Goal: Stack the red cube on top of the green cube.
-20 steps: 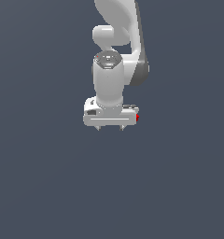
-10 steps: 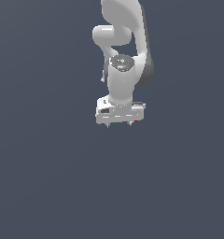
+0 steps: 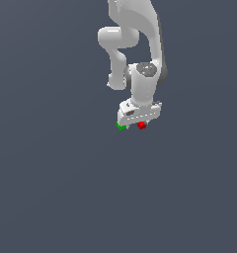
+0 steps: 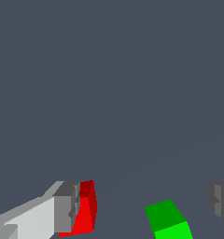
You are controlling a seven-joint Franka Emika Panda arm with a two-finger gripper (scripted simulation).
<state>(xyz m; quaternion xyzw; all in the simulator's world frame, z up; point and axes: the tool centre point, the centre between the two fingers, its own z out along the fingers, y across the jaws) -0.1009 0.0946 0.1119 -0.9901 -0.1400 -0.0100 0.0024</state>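
I am watching the exterior view, where the white arm (image 3: 140, 44) is reaching down from the top of the picture and the gripper (image 3: 132, 124) is hanging low over the plain grey floor (image 3: 51, 188). Going from the exterior view's left, the green cube (image 3: 121, 127) is peeking out just under the gripper's left edge, and the red cube (image 3: 141, 125) is showing under about its middle, a small gap lying between the two. Neither cube is sitting on the other. In the wrist view I am seeing the fingers standing wide apart, so the jaws are spread and clamping nothing: one finger (image 4: 62, 207) is above the red cube (image 4: 83, 207), partly hiding it, with the rest of the cube showing inside the span next to that finger. The green cube (image 4: 167, 219) is lying between the fingers too, nearer the far finger (image 4: 219, 200) but clear of it. Both cubes are resting on the floor, apart from each other.
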